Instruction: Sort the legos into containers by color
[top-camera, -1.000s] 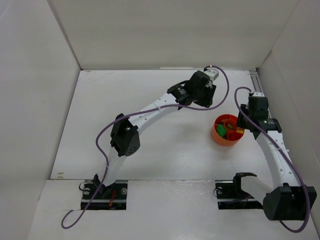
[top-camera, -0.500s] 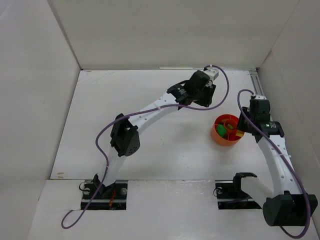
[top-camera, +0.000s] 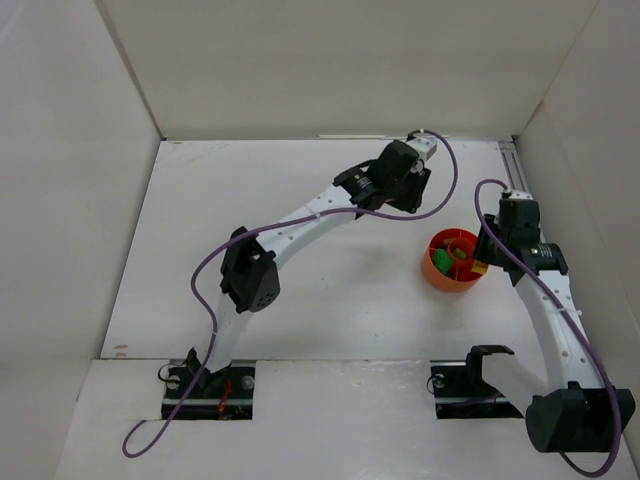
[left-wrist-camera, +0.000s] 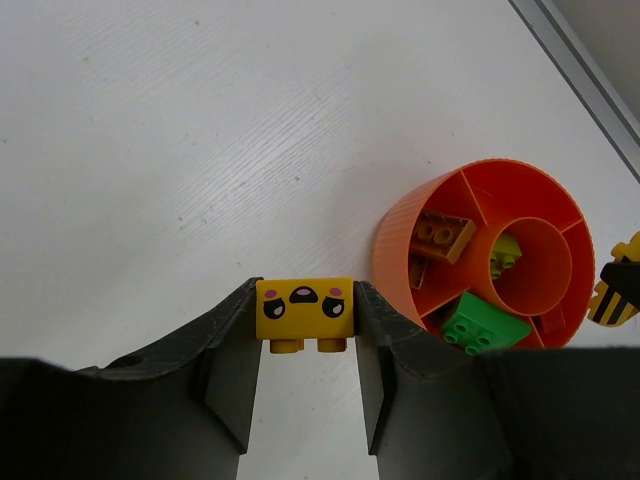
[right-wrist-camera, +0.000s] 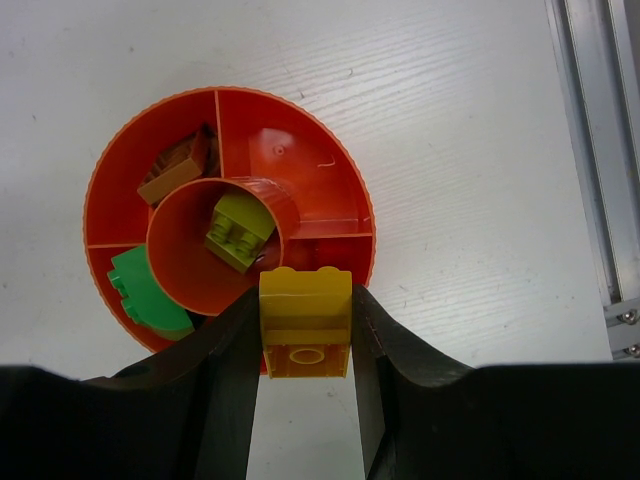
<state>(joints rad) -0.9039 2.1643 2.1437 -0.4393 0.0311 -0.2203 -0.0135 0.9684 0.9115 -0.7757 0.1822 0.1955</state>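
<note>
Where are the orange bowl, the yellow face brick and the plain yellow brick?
orange bowl (right-wrist-camera: 290, 165), right wrist view, bare compartment floor.
yellow face brick (left-wrist-camera: 304, 309), left wrist view, printed face.
plain yellow brick (right-wrist-camera: 305, 303), right wrist view, upper side.

This is a robotics lab test cell. A bare white wood-grain table (top-camera: 330, 300) is boxed in on 3 sides by plain white panel walls (top-camera: 330, 70). 2 white-and-black jointed robot arms, the left arm (top-camera: 300, 222) and the right arm (top-camera: 543, 300), are bolted to black mounting plates (top-camera: 208, 385) at the table's near edge. They trail loose purple cables (top-camera: 197, 288). A silver aluminium rail (right-wrist-camera: 585, 150) runs along the table's right edge.
</note>
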